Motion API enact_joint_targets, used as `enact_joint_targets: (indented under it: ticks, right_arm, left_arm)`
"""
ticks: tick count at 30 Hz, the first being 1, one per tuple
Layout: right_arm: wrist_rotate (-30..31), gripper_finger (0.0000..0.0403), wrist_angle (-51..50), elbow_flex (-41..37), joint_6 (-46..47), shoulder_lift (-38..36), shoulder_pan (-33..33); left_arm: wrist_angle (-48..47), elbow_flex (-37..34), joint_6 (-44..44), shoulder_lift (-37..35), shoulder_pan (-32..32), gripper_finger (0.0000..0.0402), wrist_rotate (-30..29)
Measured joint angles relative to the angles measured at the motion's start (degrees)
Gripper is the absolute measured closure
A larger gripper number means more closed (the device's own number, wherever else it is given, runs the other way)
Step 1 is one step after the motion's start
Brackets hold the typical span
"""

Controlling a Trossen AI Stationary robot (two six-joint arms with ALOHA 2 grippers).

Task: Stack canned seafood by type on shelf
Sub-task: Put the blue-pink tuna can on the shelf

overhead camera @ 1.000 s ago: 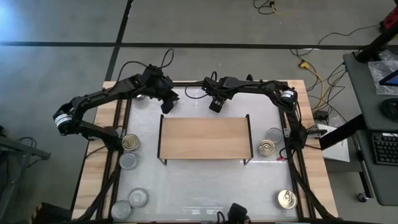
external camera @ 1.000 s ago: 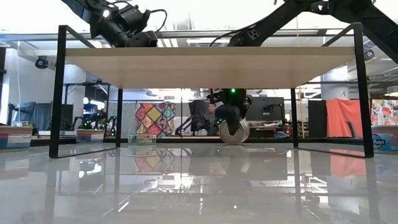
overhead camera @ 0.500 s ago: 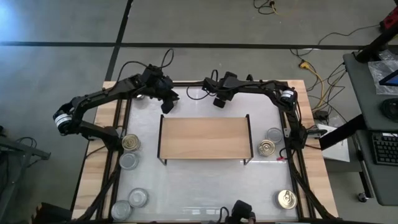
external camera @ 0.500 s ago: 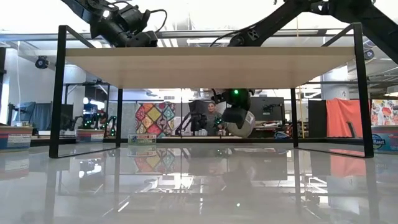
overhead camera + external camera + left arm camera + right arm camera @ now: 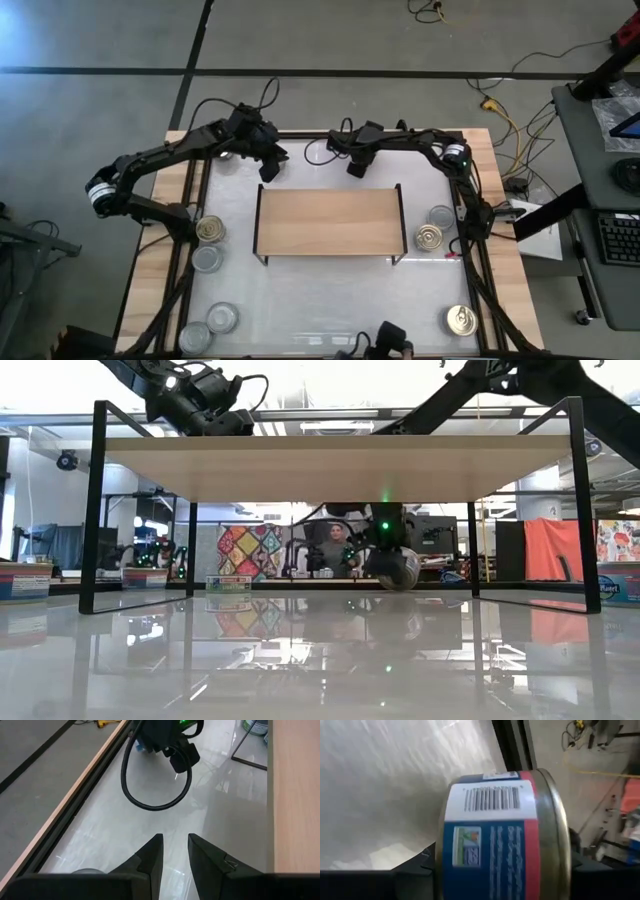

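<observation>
While I scan the near edge of the white tabletop [image 5: 330, 290], I count a gold-topped tin [image 5: 461, 320] at the right corner and two silver-topped tins [image 5: 222, 318] at the left. Farther in, the wooden shelf [image 5: 329, 220] stands bare in the middle, with a gold tin [image 5: 210, 229] and a silver one [image 5: 207, 259] to its left, and a gold tin [image 5: 428, 237] and a silver one [image 5: 440, 216] to its right. Behind the shelf my right gripper [image 5: 356, 165] has a blue-labelled can [image 5: 502, 837] on its side between its part-open fingers, low by the table. My left gripper [image 5: 174, 855] hangs near the shelf's far left corner, fingers narrowly apart, holding nothing.
</observation>
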Motion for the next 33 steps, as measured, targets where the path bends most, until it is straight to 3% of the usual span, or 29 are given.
enact_joint_targets:
  ticks: [8, 14, 17, 21, 27, 33]
  right_arm:
    - [-11.52, 0.0135, 0.04, 0.52, 2.22, -1.07, -0.34]
    - [-11.55, 0.0079, 0.04, 0.63, 0.94, -1.17, -0.37]
    - [-11.35, 0.0073, 0.04, 0.66, -0.54, -1.37, -0.40]
    - [-10.90, 0.0110, 0.00, 0.68, -1.95, -1.53, -0.36]
    - [-10.10, 0.0226, -0.57, 0.68, -2.52, -3.31, -0.35]
    - [-0.27, 0.0229, -0.35, 0.66, -5.65, -4.71, -0.47]
  left_arm:
    - [0.00, 0.00, -0.20, 0.00, 0.00, 0.0326, 0.02]
    - [0.00, -0.02, -0.78, 0.00, 0.00, 0.0326, 0.02]
    - [0.01, -0.01, -0.92, 0.00, 0.01, 0.0326, 0.00]
    - [0.01, -0.01, -0.94, 0.00, 0.00, 0.0326, 0.00]
    - [0.02, -0.02, -0.95, 0.00, 0.00, 0.0326, -0.02]
    - [0.38, -0.02, -0.95, 0.00, 0.02, 0.0326, -0.07]
